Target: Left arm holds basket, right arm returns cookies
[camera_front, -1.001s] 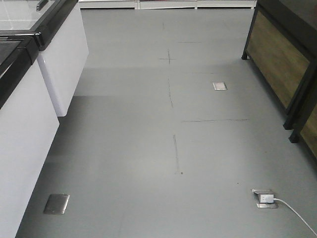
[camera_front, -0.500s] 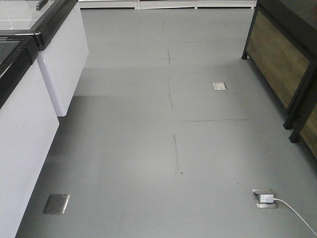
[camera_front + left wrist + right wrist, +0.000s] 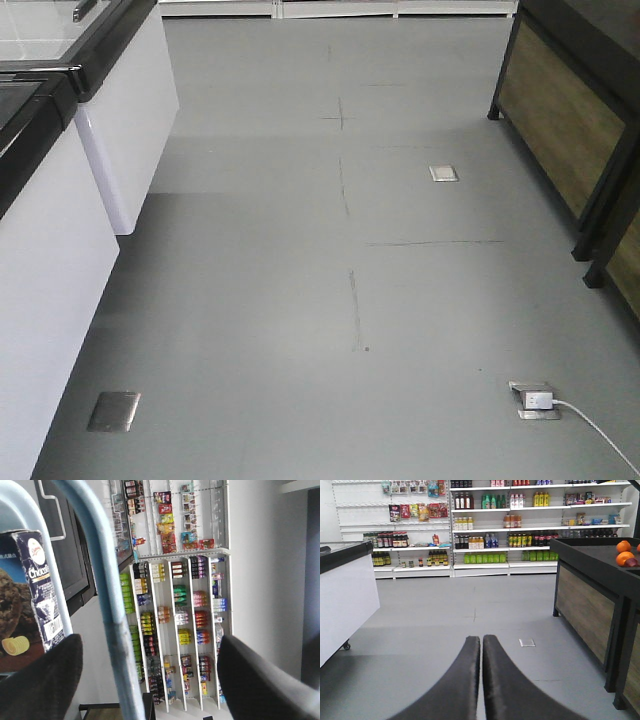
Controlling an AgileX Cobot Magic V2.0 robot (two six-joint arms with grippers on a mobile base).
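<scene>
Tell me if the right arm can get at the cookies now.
Probably not yet: its fingers are shut, facing open floor; the cookies show only by the basket handle in the left wrist view.

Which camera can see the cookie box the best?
The left wrist view: the cookie box shows at its left edge, lettering readable, beside the blue basket handle. The front and right wrist views show none of it.
</scene>
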